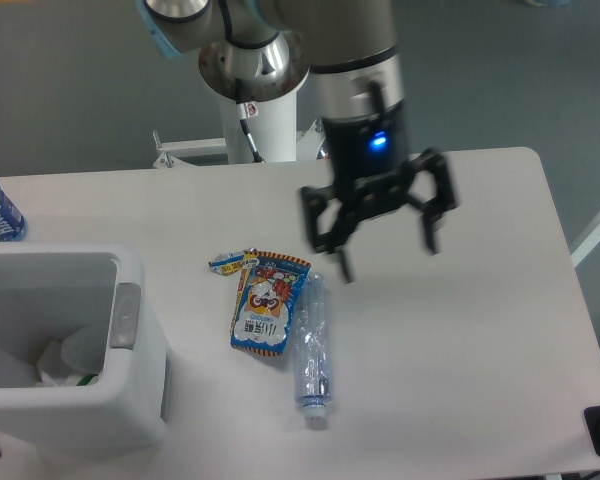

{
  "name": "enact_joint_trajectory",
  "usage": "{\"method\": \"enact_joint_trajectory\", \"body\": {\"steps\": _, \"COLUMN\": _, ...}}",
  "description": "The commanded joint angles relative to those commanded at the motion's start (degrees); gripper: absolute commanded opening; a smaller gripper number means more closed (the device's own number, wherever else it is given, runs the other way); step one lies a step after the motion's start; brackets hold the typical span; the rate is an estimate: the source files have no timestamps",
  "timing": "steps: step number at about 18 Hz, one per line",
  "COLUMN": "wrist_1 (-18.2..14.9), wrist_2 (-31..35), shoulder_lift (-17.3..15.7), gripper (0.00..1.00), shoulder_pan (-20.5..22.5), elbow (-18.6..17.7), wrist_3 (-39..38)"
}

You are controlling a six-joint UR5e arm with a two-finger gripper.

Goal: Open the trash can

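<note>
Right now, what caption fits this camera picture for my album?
Robot's open gripper hovers above the table beside a snack packet and plastic bottle; trash can sits open.

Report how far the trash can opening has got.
Looks done: the trash can at the lower left stands open, no lid covering it, with crumpled waste visible inside and the grey push tab on its right rim. In hand: nothing; the claw hangs open and empty above the table, well right of the bin. Left: nothing obvious for the opening itself.
</note>
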State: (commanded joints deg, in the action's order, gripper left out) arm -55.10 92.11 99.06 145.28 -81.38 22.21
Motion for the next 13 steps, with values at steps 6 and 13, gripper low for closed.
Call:
{"method": "enact_joint_trajectory", "body": {"steps": 6, "wrist_1": -4.22, "wrist_2": -0.09, "shoulder_lift": -4.13, "gripper": 1.0, "shoulder_pan": 6.76, "elbow": -4.57, "wrist_3": 19.96}}
{"method": "enact_joint_trajectory", "body": {"steps": 13, "wrist_1": -4.22, "wrist_2": -0.7, "shoulder_lift": -5.54, "gripper": 1.0, "shoulder_pan": 9.76, "elbow": -5.98, "wrist_3": 23.5}}
